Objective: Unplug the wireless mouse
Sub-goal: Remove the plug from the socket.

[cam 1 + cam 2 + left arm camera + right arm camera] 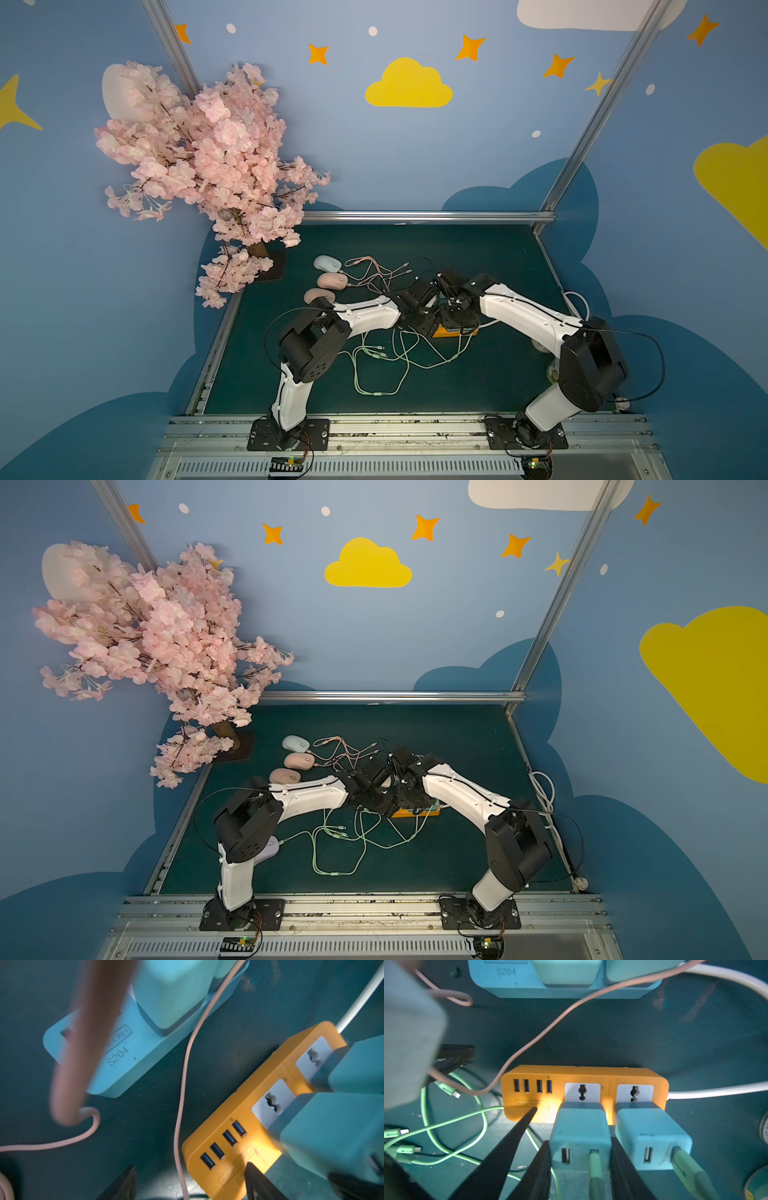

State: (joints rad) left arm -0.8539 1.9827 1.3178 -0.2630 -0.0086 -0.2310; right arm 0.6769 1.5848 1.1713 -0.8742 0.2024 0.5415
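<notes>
Right wrist: charger (pixel 579 1126) in orange strip (pixel 591 1074)

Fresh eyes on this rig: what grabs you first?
A big pink blossom tree fills the far left corner of the table. At mid-table the left arm and right arm meet over an orange power strip, where the right gripper clamps a teal charger plugged into it. Three mice line up beside the tree.

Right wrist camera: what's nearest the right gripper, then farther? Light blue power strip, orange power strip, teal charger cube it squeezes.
1. Teal charger cube: held in the right gripper.
2. Orange power strip: just beyond it.
3. Light blue power strip: farthest away.
</notes>
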